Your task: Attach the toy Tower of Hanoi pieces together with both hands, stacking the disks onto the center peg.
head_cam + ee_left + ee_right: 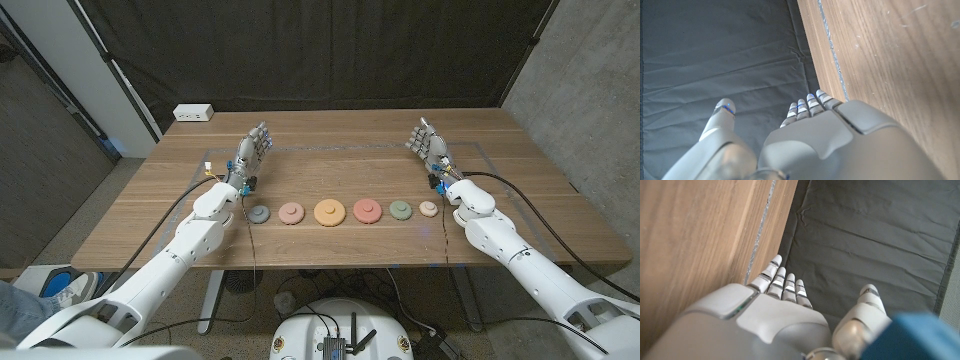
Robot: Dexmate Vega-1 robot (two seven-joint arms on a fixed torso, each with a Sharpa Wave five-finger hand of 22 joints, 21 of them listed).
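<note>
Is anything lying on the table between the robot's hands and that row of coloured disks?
Nothing visible. Bare wood separates the left hand and right hand from the disks, which lie nearer the robot, between its forearms.

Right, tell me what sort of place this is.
Probably a robot lab or test bay, not a home. A black curtain hangs behind the wooden table, tape marks out a work area, and a white power strip sits at the far edge.
</note>
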